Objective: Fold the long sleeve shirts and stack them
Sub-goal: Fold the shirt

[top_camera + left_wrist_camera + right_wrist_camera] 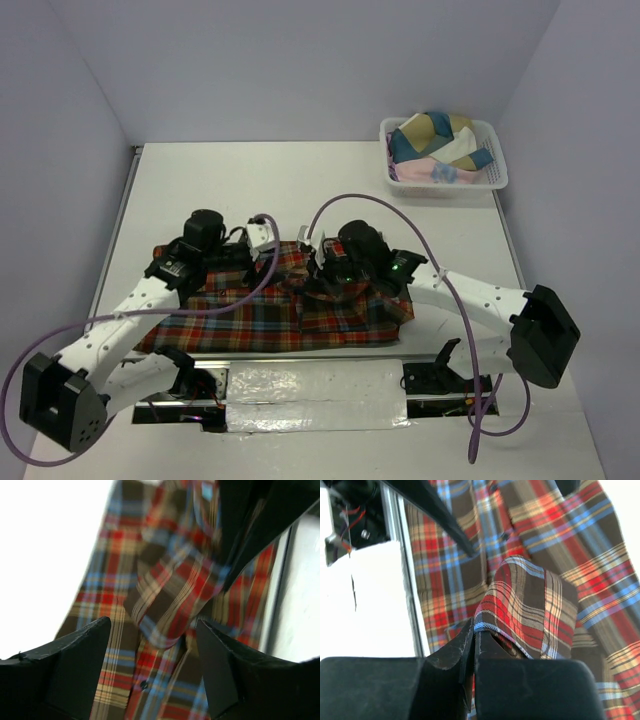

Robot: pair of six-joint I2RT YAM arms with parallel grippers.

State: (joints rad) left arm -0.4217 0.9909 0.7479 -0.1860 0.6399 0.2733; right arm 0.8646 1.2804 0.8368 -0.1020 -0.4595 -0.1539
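The white slotted basket (498,172) sits in the far right corner of the surface (300,190), well apart from my arms, and it holds a heap of cloths (432,135) in teal, tan, white and pink that rise above its rim. The plaid shirt (290,315) lies spread along the near edge, from left of the middle to a little right of it, just beyond my arm bases. My right claw (474,630) is closed on that shirt, pinching an edge so that a fold stands up from the cloth lying flat beneath it. My left claw (152,625) is spread wide above the same shirt and grips nothing. The raised fold hangs in front of its gap, and a small dark button (144,684) shows on the cloth below. Both claws crowd together over the far edge of the shirt, and my right arm's purple cable (380,200) loops over the surface behind them.
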